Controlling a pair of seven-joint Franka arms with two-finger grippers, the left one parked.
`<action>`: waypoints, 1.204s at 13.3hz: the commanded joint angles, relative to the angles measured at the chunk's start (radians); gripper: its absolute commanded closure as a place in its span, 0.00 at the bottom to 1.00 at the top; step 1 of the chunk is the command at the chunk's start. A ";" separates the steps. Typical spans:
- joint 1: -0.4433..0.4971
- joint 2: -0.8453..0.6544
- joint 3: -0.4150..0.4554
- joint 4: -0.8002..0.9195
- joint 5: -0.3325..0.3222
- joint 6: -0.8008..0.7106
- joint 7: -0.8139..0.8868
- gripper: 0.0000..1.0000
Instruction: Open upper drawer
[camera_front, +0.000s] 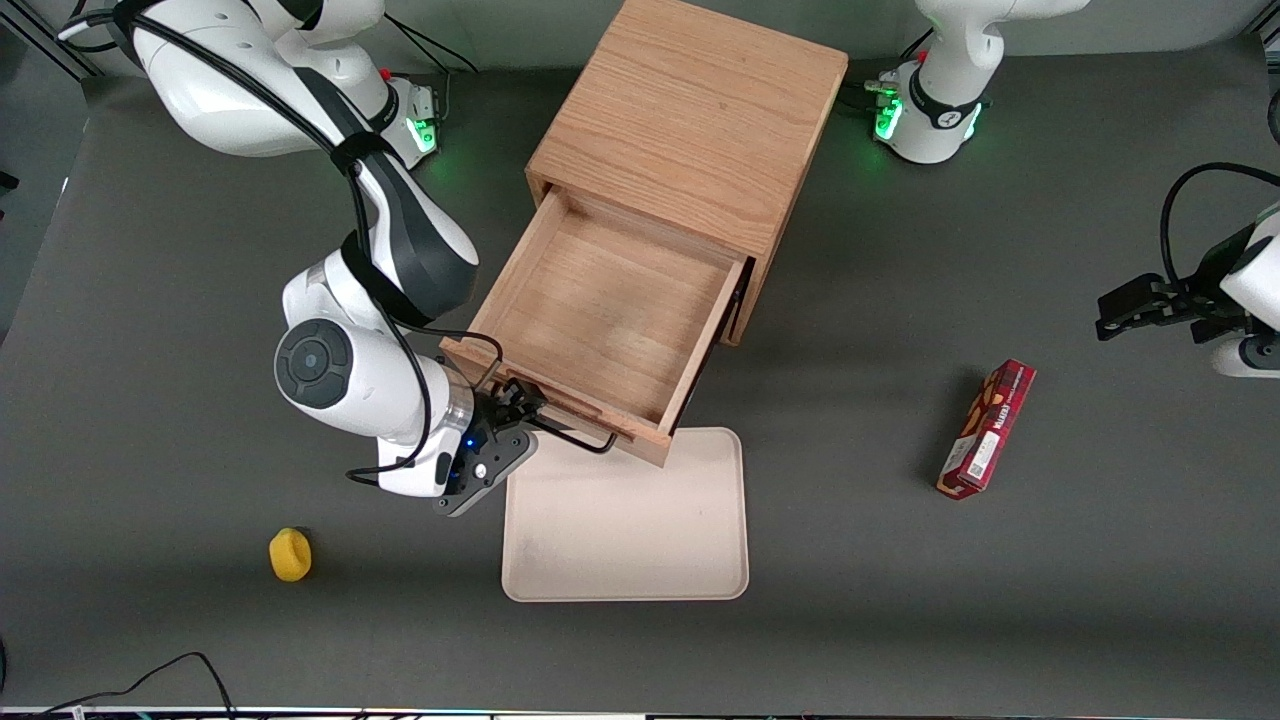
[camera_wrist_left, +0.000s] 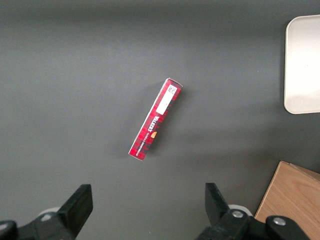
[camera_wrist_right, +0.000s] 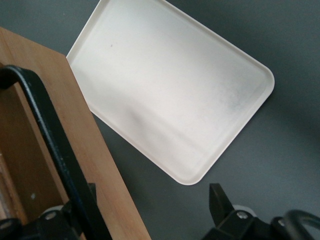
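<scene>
The upper drawer (camera_front: 610, 310) stands pulled well out of the wooden cabinet (camera_front: 690, 120), and its inside is bare. Its black wire handle (camera_front: 575, 435) juts from the drawer front, nearer the front camera. My right gripper (camera_front: 515, 405) is at the handle's end toward the working arm's side. In the right wrist view the gripper (camera_wrist_right: 152, 205) is open, its fingers wide apart. The handle (camera_wrist_right: 50, 135) runs close along one finger, and the drawer front's wooden edge (camera_wrist_right: 95, 150) lies between the fingers. The lower drawer is hidden under the open one.
A cream tray (camera_front: 625, 520) lies on the table just in front of the open drawer, partly under its front edge. A small yellow object (camera_front: 290, 555) sits nearer the camera toward the working arm's end. A red box (camera_front: 985, 430) lies toward the parked arm's end.
</scene>
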 joint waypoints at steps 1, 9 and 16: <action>-0.005 -0.013 0.006 0.023 0.040 0.004 -0.021 0.00; -0.013 -0.018 0.011 0.006 0.040 -0.016 -0.085 0.00; -0.028 -0.024 0.023 0.008 0.047 -0.056 -0.167 0.00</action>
